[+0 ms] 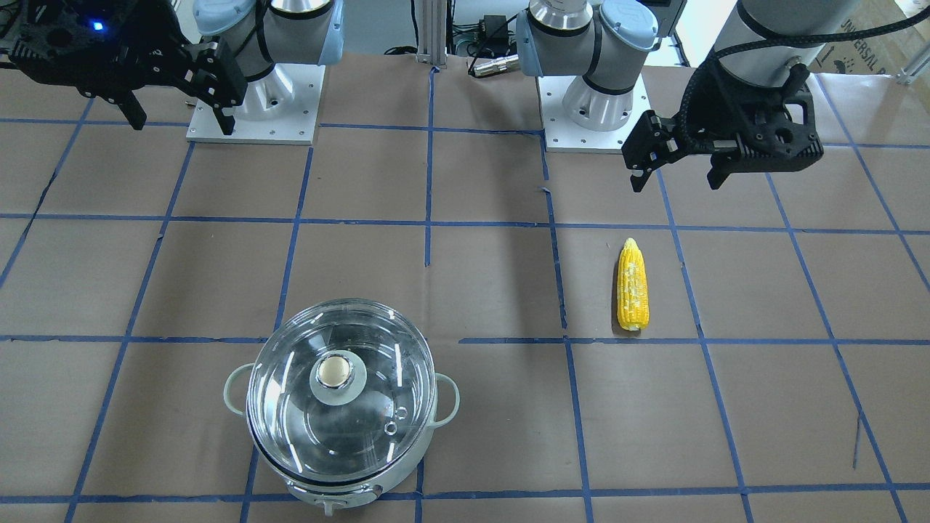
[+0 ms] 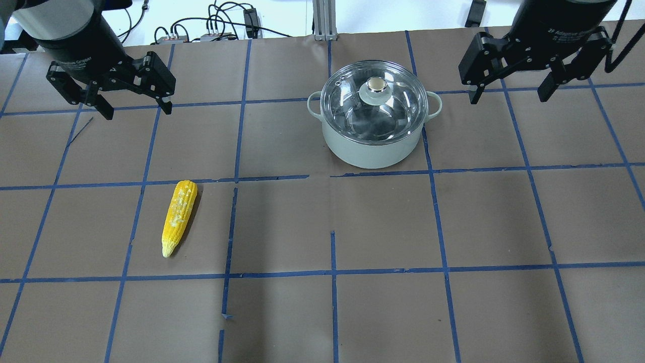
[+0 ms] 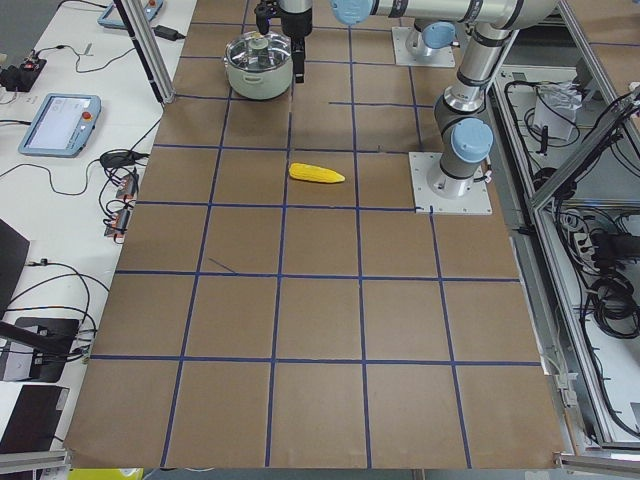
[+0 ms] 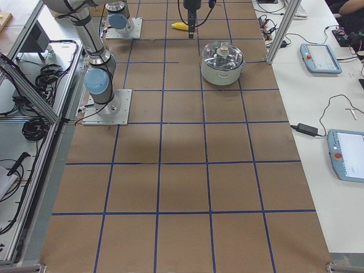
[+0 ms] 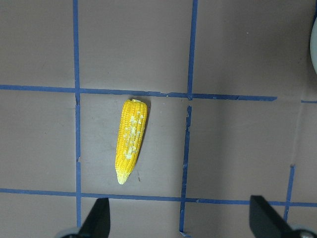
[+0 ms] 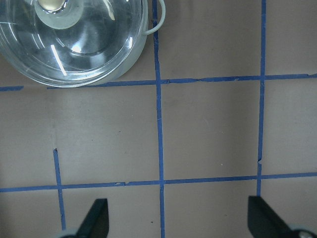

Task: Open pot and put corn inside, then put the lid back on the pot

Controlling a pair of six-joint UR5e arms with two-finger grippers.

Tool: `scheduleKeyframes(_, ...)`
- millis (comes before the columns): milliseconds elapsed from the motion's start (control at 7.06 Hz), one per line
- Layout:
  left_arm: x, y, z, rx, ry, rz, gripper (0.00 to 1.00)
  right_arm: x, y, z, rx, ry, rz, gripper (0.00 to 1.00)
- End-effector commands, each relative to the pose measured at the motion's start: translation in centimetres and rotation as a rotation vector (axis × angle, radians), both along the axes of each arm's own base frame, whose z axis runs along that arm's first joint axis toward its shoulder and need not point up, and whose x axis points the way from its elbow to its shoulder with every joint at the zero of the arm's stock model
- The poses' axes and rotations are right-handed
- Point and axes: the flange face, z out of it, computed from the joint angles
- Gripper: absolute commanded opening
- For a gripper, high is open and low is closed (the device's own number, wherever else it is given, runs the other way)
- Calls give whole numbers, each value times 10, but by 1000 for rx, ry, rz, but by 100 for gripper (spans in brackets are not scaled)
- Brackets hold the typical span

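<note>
The pale grey-white pot [image 2: 370, 148] stands on the table with the clear glass lid [image 2: 352, 108] on it, its beige-topped knob [image 2: 376, 84] in the middle. The yellow corn [image 2: 179, 217] lies flat on the table, apart from the pot, pointed end toward the robot. My left gripper [image 2: 137, 108] is open and empty, held high above the corn; the left wrist view shows the corn [image 5: 130, 140] below it. My right gripper [image 2: 509, 96] is open and empty, held high to the right of the pot; the lid [image 6: 74, 39] shows in its wrist view's top left corner.
The table [image 2: 383, 227] is covered in brown paper with a blue tape grid. The two arm bases [image 1: 254, 102] stand on white plates at the robot's edge. Cables and a post [image 2: 322, 20] lie beyond the far edge.
</note>
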Motion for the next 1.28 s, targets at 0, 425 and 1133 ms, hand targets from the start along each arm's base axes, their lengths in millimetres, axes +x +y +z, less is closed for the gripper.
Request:
scheduleKeyframes(0, 0, 0, 0, 0, 0, -1, 100, 0, 0, -1, 2, 0, 2, 98)
scheduleKeyframes(425, 0, 0, 0, 0, 3, 1, 100, 5, -31, -17, -40, -5, 2, 98)
scheduleKeyframes(1133, 0, 0, 1, -2, 3, 2, 100, 99, -179, -111, -76, -13, 69, 97)
